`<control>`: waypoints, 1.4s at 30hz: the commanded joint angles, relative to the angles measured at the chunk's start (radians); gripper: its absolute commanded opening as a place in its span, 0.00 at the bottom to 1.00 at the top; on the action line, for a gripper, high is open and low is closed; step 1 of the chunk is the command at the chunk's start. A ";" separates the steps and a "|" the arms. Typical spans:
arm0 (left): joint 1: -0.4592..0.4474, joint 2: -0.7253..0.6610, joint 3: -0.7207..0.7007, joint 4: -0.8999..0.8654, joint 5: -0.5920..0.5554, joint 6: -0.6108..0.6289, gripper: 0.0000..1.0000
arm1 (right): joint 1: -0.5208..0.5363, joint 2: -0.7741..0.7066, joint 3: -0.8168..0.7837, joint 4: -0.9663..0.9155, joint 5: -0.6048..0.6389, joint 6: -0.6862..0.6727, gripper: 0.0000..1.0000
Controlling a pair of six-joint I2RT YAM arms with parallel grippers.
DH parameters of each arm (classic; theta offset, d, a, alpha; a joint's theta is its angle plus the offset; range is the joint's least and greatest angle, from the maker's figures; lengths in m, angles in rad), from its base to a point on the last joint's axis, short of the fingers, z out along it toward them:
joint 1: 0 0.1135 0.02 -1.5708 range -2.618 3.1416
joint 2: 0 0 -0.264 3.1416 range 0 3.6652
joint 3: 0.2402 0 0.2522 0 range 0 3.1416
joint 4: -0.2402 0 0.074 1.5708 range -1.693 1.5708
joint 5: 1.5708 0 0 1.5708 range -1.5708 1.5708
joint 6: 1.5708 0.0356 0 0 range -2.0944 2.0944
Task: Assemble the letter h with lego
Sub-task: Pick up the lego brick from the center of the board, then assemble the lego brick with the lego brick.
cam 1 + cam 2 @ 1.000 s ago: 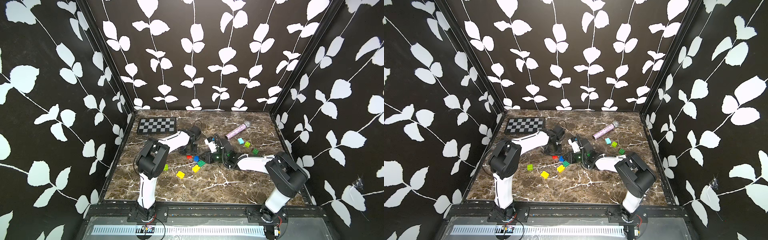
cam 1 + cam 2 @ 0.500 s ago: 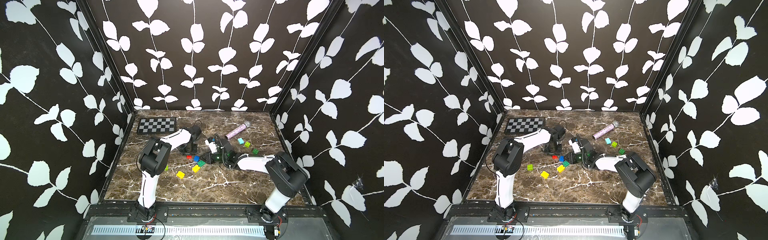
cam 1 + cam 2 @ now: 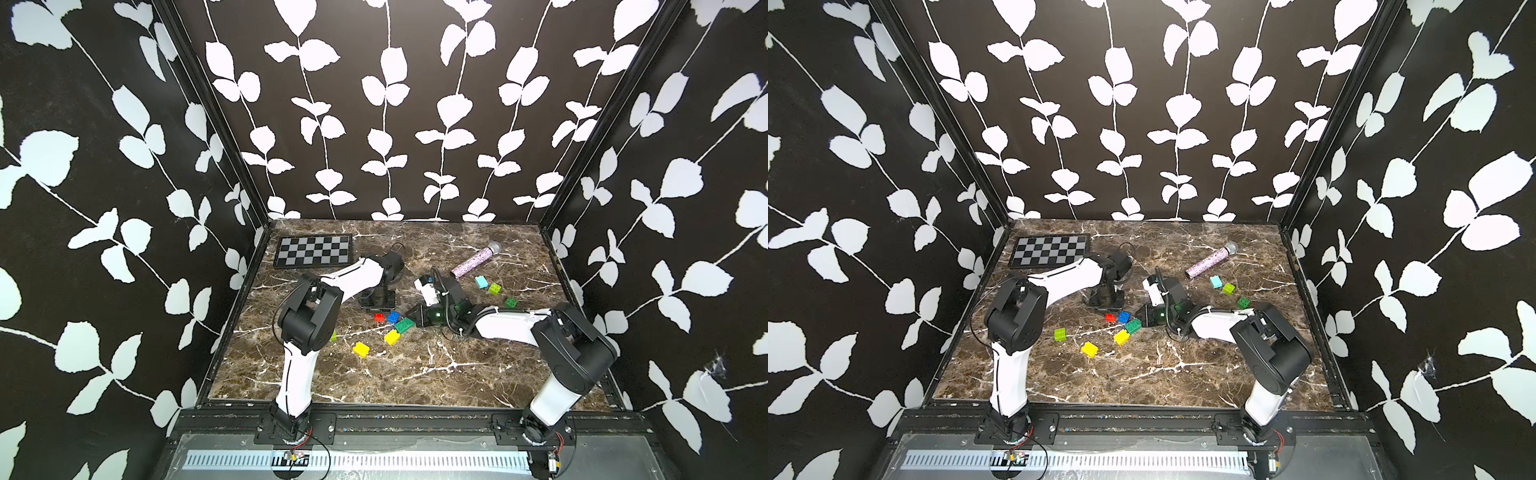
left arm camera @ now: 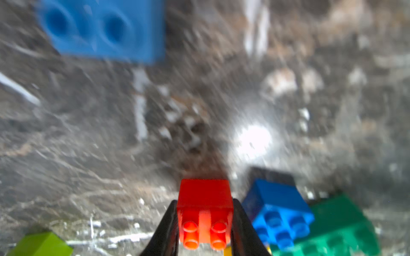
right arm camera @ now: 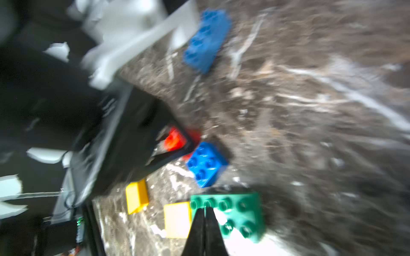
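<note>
Marble tabletop — red brick, studs up

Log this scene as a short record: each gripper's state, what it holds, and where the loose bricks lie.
left gripper: shut on the red brick, a finger on each side
right gripper: shut, empty, tips at the dark green brick
next to red brick: blue brick
yellow bricks: two, loose on the table
by the microphone: light blue brick, lime brick, small green brick
letter h: not yet built
</note>
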 commanded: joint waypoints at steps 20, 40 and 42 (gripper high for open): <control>-0.052 0.004 0.170 -0.064 0.083 -0.068 0.00 | -0.081 0.010 0.008 0.011 -0.003 0.050 0.00; -0.052 0.044 0.129 -0.037 0.082 -0.213 0.00 | -0.080 0.026 0.021 0.006 -0.033 0.059 0.00; -0.053 0.053 0.134 -0.042 0.083 -0.217 0.00 | -0.079 0.023 0.021 0.005 -0.033 0.059 0.00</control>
